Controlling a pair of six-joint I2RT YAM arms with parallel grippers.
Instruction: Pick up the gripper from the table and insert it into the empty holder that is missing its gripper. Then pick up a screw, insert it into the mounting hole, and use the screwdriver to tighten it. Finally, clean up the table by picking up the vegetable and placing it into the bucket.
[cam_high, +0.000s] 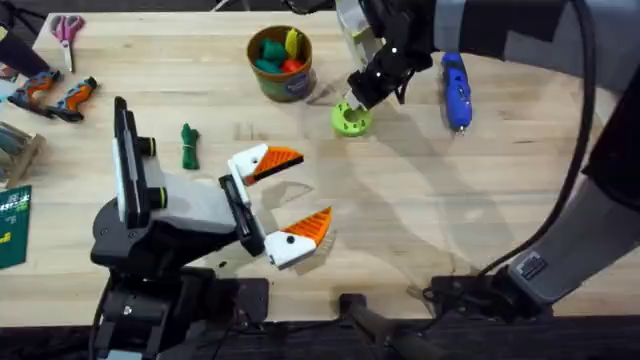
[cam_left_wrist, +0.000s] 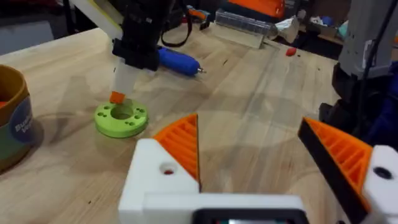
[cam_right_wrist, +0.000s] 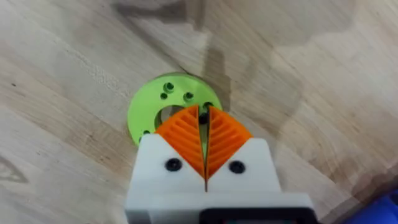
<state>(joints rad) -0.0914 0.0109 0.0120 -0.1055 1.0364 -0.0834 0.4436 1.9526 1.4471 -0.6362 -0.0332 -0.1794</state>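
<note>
Reaching fwd: right pincer (cam_right_wrist: 204, 121) pressed together over green disc (cam_right_wrist: 149, 109); left pincer (cam_high: 290, 195) spread.

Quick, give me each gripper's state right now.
Left gripper: open, holding nothing.
Right gripper: fingers shut over the green disc; whether they pinch anything cannot be told.

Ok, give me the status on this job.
Seemingly done: the left gripper, open, has orange pads on both sides. In hand: the right gripper is shut at the green disc, apparently after a screw. Left: the screwdriver lies unused, and the vegetable lies outside the bucket.
</note>
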